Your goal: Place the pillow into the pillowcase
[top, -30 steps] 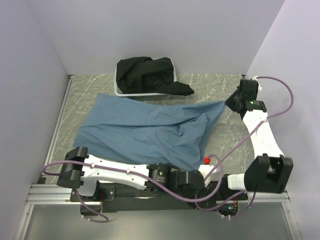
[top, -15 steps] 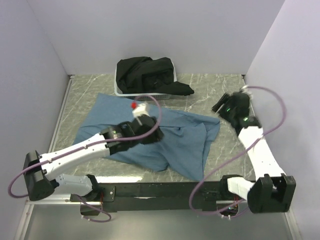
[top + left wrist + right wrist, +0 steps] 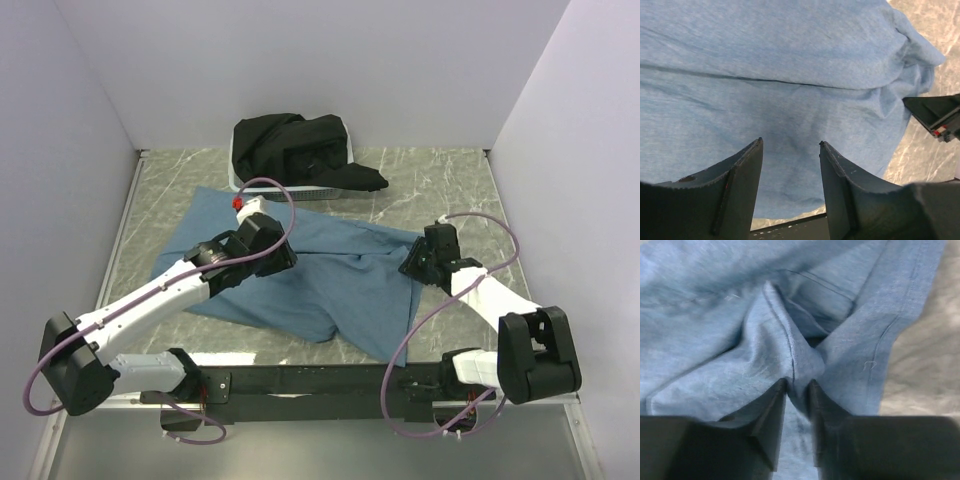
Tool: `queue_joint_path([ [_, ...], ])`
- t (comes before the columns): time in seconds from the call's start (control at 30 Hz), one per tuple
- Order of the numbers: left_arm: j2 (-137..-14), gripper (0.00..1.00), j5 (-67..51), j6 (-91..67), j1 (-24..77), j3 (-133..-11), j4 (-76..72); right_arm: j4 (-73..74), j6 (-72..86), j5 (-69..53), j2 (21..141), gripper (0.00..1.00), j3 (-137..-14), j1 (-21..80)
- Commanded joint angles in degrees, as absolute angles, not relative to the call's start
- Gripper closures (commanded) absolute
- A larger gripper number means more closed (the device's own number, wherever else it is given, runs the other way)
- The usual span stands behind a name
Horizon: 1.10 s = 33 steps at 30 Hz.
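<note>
pillowcase (image 3: 330, 270) lies rumpled on the grey marbled desk (image 3: 450, 180), just in front of the basket (image 3: 240, 182); no pillow shows. right tool (image 3: 797, 382) pinches a raised fold, probably to lift the mouth open. left tool (image 3: 790, 144) hovers open above the cloth. plain lilac walls (image 3: 300, 60) stand behind the basket.
</note>
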State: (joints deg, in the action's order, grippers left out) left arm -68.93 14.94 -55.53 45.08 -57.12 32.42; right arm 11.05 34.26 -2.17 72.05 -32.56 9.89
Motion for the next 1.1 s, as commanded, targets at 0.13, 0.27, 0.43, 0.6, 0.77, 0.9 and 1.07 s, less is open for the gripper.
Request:
queue_joint_path([
  [0.13,-66.0,0.47,14.1,-53.5,39.6,-54.7,32.6,17.7,34.0,-1.2,57.1,1.0,-32.3,9.8],
  [0.27,-67.8,0.49,12.2,-53.4,36.3,-53.5,31.6,26.4,33.0,-0.6,47.8,1.0,-34.6,7.9],
  [0.43,-68.8,0.51,10.1,-52.6,32.4,-53.8,30.9,31.9,37.9,-5.9,36.5,1.0,-31.7,7.7],
  [0.6,-69.2,0.48,9.3,-51.2,29.1,-55.5,32.0,38.9,42.5,-9.1,26.0,1.0,-33.0,7.6],
  [0.77,-70.0,0.46,7.5,-51.0,26.0,-55.7,32.3,46.6,43.8,-9.8,21.1,1.0,-40.8,7.6],
  [0.9,-69.5,0.44,9.0,-50.8,24.1,-56.4,33.7,51.3,43.0,-5.5,20.3,1.0,-46.7,7.6],
  [1.07,-66.6,0.4,10.8,-53.1,18.7,-55.7,37.9,49.6,41.5,-0.1,29.1,0.98,-53.1,7.6],
])
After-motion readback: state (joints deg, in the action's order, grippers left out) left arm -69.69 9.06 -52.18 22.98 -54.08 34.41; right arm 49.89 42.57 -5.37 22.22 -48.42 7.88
